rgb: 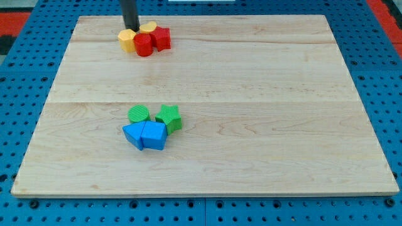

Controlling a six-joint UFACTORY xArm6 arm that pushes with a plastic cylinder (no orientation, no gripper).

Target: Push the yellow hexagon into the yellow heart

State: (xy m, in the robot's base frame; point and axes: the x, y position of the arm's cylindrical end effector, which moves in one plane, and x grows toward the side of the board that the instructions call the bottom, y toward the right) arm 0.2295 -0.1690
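- Tip (132, 29) of my rod sits at the view's top left, wedged between the two yellow blocks; it has no jaws and holds nothing, it only pushes.
- Yellow hexagon (127, 40) lies just below and left of my tip, touching or nearly touching it.
- Yellow heart (149, 27) lies just right of my tip, partly hidden behind the red blocks; its shape is hard to confirm.
- Red round block (144, 44) and red star-like block (161, 38) crowd against both.
- Judgement: the hexagon must travel up and right, so my tip belongs on its lower left side.
- Green and blue blocks sit well apart, near the board's (264, 94) middle.
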